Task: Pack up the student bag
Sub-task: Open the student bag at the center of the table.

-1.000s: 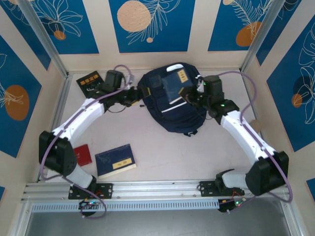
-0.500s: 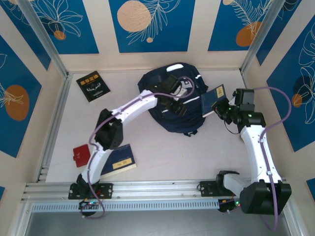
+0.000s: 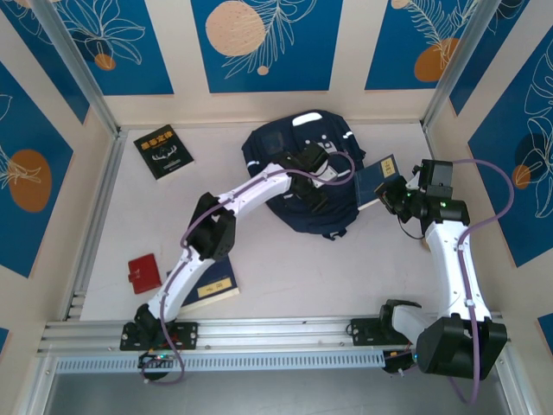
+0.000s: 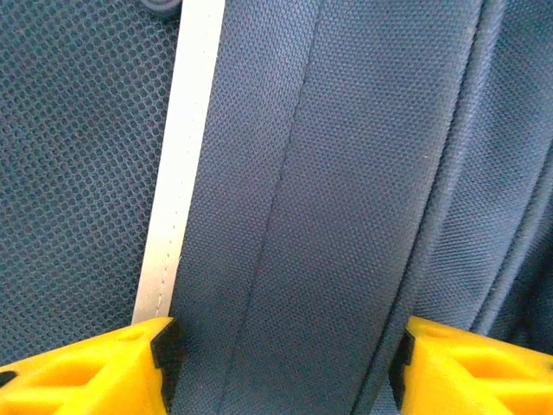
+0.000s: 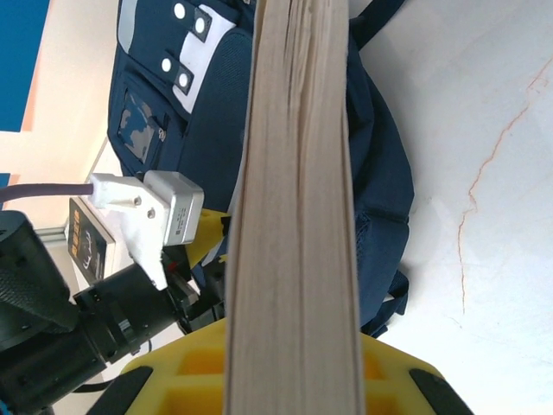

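On table (image 3: 259, 259), navy white-striped student bag (image 3: 270, 145)

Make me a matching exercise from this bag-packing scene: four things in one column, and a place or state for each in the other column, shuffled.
Column A
1. student bag
2. black book
3. red pouch
4. right end effector

Column B
a. far left corner of the table
b. shut on a navy book
c. near left of the table, beside the left arm
d. far middle of the table, under the left end effector

Pairs: 1-d, 2-a, 3-c, 4-b
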Controlling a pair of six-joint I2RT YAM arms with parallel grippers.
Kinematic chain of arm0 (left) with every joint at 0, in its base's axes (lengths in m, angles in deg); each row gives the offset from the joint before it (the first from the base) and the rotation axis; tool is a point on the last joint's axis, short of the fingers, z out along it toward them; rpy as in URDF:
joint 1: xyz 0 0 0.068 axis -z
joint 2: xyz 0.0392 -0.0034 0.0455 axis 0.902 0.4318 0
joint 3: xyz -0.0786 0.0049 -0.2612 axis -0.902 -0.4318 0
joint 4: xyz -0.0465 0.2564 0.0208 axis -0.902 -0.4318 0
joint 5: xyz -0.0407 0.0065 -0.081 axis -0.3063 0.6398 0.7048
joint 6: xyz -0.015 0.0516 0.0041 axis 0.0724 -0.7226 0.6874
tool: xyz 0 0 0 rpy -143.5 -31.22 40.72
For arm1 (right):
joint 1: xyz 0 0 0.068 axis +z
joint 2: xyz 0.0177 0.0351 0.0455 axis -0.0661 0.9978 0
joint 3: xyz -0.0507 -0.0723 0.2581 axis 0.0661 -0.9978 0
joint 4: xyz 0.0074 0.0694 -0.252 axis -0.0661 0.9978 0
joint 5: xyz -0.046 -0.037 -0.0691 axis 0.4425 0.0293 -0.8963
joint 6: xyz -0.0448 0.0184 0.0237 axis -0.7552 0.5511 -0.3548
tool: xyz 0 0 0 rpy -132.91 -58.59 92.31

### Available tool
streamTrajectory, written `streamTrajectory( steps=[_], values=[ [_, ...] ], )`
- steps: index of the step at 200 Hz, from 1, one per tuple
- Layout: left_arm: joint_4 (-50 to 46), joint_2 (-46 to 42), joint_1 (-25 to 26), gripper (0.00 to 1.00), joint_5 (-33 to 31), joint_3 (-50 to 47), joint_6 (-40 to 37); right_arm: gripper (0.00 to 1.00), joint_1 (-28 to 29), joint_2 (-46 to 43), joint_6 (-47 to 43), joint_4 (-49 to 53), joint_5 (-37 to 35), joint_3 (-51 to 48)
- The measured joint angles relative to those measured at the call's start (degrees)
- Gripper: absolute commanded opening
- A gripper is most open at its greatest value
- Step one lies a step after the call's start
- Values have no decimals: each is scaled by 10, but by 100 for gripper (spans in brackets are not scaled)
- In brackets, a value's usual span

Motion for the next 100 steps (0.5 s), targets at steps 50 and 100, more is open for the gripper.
streamTrajectory(
  steps=[50, 100],
  values=[
    [7, 3, 6, 10, -19, 2, -10, 4, 0, 0, 0, -4, 10, 0],
    [20, -28, 7, 0, -85, 2, -13, 5, 2, -1, 0, 3, 3, 0]
  ],
)
